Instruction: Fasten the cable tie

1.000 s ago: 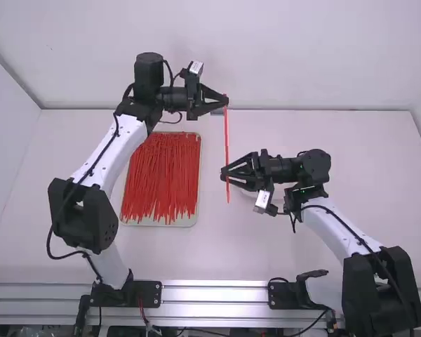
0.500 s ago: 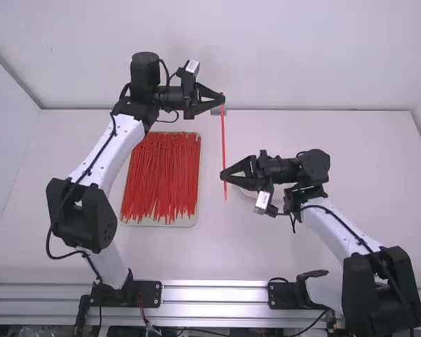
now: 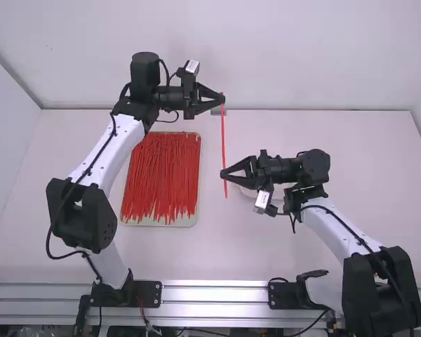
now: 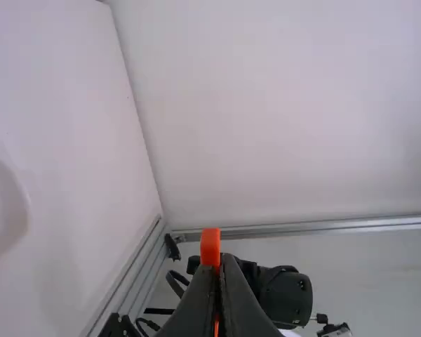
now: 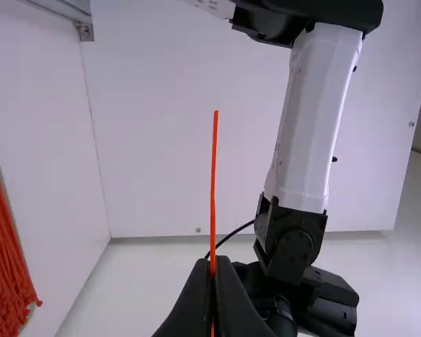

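A single red cable tie hangs straight in the air between the two arms, above the middle of the table. My left gripper is shut on its head end at the top; the tie's red head pokes out past the closed fingertips. My right gripper is shut on the tie near its lower tail end, and the strap runs straight away from those fingers.
A beige tray piled with several red cable ties lies on the table left of the held tie. The white table stretches to the right. A white wall stands behind.
The left gripper shifted slightly left with the tie's head. The right gripper's fingers, spread a second ago, have closed onto the lower end of the tie.
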Robot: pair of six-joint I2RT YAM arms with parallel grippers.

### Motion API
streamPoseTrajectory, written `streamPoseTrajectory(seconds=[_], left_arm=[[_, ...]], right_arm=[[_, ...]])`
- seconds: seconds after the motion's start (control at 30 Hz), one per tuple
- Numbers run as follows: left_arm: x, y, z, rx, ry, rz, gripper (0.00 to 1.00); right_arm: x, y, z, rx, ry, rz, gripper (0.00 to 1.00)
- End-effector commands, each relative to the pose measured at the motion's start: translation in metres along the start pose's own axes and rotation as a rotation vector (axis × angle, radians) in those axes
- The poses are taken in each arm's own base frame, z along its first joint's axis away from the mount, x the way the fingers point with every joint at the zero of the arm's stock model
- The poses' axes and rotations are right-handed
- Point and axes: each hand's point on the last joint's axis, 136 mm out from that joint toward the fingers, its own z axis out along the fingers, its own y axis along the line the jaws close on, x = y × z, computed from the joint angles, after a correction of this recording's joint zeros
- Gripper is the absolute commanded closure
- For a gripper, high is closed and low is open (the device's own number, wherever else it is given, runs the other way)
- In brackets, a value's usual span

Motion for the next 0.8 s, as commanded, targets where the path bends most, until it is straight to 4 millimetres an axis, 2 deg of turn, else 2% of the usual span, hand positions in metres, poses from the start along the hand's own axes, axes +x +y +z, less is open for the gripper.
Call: streamPoseTrajectory(seconds=[0.0,0.23,0.5,0.63,0.77], left_arm=[[0.0002,-0.0137,0.0001,0.020,0.014,0.037,0.98],[0.0002,-0.0136,0.0001,0.020,0.013,0.052,0.98],[-0.0010,-0.0133,-0.0022,0.020,0.010,0.061,0.98],[-0.0007,-0.0131,-0.0021,0.020,0.011,0.066,0.98],[0.0016,-0.0127,0.0004,0.019,0.018,0.075,0.98]], right_arm=[[0.0018,0.0016,-0.0004,0.004,0.013,0.015,1.00],[0.0051,0.0005,-0.0005,0.011,0.032,0.059,1.00],[0.0053,0.0004,-0.0005,0.014,0.033,0.186,1.00],[0.0042,0.0008,-0.0001,0.013,0.026,0.345,1.00],[0.0106,-0.0016,-0.0004,0.041,0.057,0.607,1.00]])
